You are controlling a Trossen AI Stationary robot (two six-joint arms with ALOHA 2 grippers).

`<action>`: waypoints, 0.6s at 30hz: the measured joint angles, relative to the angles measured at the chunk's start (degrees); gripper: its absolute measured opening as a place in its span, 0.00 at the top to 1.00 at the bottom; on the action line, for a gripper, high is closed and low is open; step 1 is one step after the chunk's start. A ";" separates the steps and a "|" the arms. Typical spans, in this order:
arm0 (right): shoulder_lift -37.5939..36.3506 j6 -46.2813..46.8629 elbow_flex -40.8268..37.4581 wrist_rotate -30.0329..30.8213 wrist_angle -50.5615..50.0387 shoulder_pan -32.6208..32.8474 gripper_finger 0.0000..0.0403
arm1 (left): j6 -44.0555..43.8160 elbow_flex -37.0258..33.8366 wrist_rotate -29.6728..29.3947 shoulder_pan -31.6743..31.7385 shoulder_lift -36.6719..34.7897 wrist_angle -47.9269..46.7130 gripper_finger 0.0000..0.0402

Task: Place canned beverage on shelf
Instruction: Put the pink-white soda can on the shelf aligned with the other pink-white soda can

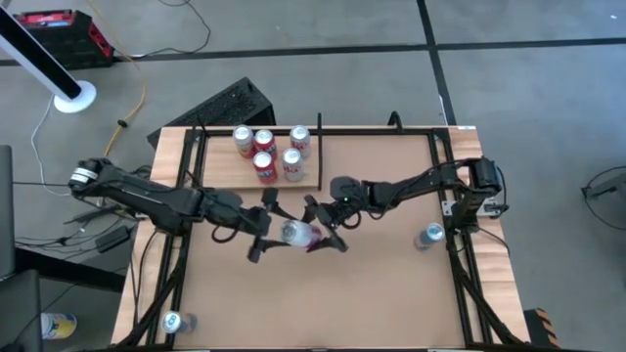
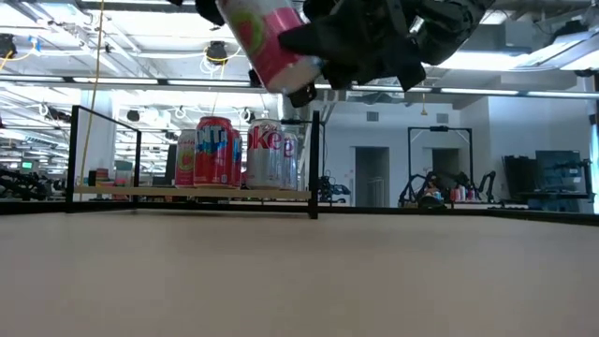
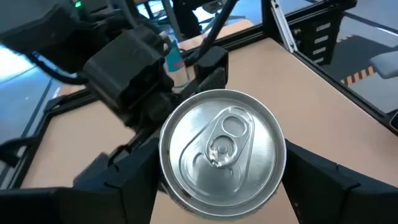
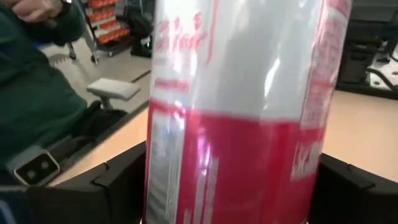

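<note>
Hovering at mid-table in the high view, the left gripper [image 1: 262, 235] and right gripper [image 1: 328, 230] flank a red-and-white can [image 1: 297, 233], well short of the shelf [image 1: 311, 181] holding five cans. From table height the can [image 2: 270, 42] hangs tilted and high. Both wrist views show fingers closed on it [image 3: 222, 151] [image 4: 239, 112]; one should let go before carrying it upright.
</note>
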 joint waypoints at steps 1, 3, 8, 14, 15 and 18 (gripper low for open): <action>-0.05 0.10 0.04 0.05 -0.03 0.00 0.11 | -0.25 -0.02 -0.34 0.02 -0.90 -0.32 0.34; -0.20 0.00 0.03 0.10 0.01 -0.02 0.11 | -0.40 -0.10 -1.34 0.00 -2.44 -0.92 0.34; -0.19 -0.12 -0.03 1.06 0.06 0.73 0.11 | -0.86 -0.15 -1.29 -0.09 -3.31 -0.98 0.34; 0.00 -0.36 -0.55 2.86 -2.29 1.26 0.11 | -0.58 -0.15 -2.25 -0.11 -1.20 -0.90 0.34; 0.18 -0.37 -0.94 2.71 -3.83 1.29 0.11 | -0.30 -0.09 -2.62 -0.11 -1.16 -0.79 0.34; 0.39 -1.20 -0.84 3.69 -6.80 1.31 0.11 | 0.31 0.09 -2.80 -0.11 -1.12 0.09 0.34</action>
